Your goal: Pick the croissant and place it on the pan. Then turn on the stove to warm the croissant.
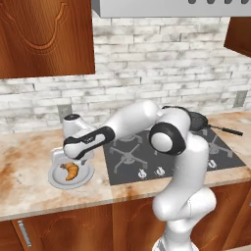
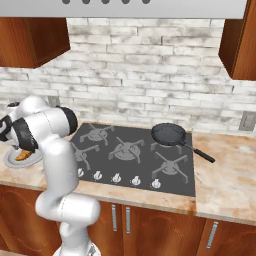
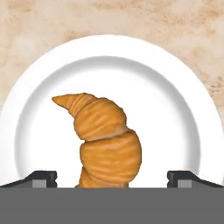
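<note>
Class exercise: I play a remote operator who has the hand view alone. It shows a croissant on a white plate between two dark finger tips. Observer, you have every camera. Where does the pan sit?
Observer: The pan sits on the back right burner of the stove, its handle pointing right over the counter.
Operator: Is anything in the pan?
Observer: Nothing; its dark inside looks bare in the right base view.
Operator: Where is the plate relative to the stove?
Observer: The plate lies on the counter left of the stove, with the croissant on it and the gripper right above.
Operator: Where are the knobs?
Observer: In a row along the stove's front edge.
</note>
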Available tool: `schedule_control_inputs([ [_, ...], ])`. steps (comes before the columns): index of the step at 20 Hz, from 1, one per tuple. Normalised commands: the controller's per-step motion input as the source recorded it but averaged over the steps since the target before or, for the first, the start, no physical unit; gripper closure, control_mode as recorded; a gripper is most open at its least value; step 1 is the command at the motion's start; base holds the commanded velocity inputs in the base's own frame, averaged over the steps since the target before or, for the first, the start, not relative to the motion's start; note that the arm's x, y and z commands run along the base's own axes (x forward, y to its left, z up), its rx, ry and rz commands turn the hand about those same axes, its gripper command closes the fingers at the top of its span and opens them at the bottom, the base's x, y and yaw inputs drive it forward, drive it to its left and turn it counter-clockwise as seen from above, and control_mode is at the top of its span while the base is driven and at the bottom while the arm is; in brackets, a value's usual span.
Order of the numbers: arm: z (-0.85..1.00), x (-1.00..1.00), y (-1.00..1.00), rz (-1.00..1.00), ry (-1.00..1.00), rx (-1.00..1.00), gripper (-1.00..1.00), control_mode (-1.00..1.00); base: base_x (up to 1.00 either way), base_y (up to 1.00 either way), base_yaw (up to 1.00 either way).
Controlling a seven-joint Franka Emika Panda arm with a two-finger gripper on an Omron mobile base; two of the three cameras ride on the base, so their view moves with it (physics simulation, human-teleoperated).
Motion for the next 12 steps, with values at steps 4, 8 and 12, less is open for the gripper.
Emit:
schedule_control_inputs([
  [4, -0.23, 0.0, 0.03, 0.0, 0.0, -0.03, -1.0, -1.0, 0.0, 0.0, 0.0],
  [8, -0.28, 0.0, 0.0, 0.0, 0.0, -0.01, -1.0, -1.0, 0.0, 0.0, 0.0],
  [12, -0.29, 0.0, 0.0, 0.0, 0.0, 0.0, -1.0, -1.0, 0.0, 0.0, 0.0],
])
